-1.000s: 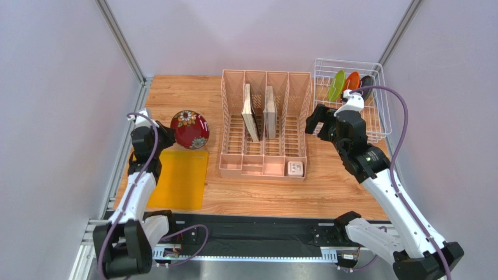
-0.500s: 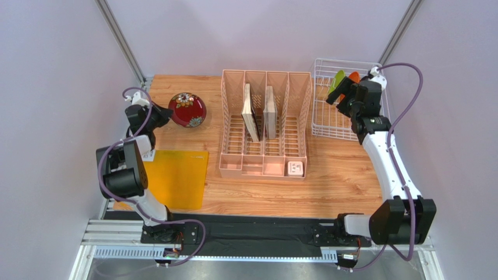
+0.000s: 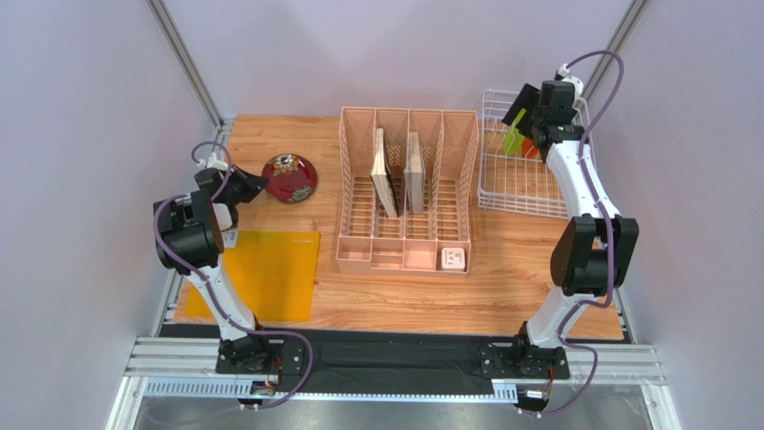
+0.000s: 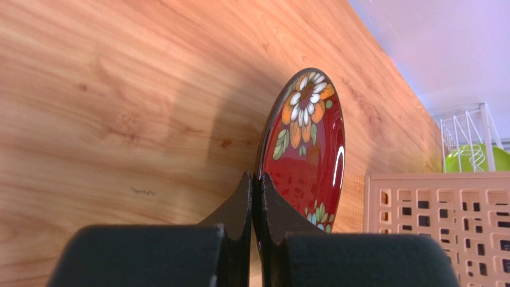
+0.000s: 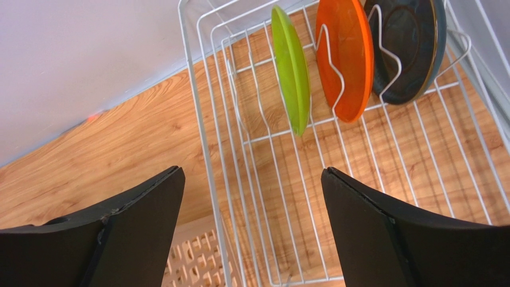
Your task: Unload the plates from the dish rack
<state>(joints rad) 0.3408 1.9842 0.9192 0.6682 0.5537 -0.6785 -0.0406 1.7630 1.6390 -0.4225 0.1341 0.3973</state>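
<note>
Left fingers (image 4: 238,206), black wedges, tight on glossy round red plate (image 4: 308,149).

One lime green plate (image 5: 291,69), one orange plate (image 5: 344,57) and one dark grey-teal plate (image 5: 407,51) stand in the single dish rack (image 3: 513,186), at 1 o'clock on the surface (image 3: 502,269). One dark red floral plate (image 3: 289,177), at 10 o'clock, brings that kind to four. Pink slotted organizer (image 3: 359,215): one, at 12 o'clock, containing two upright boards (image 3: 384,175) and one small white square item (image 3: 453,259). Yellow mat (image 3: 273,273): one, at 8 o'clock.
</note>
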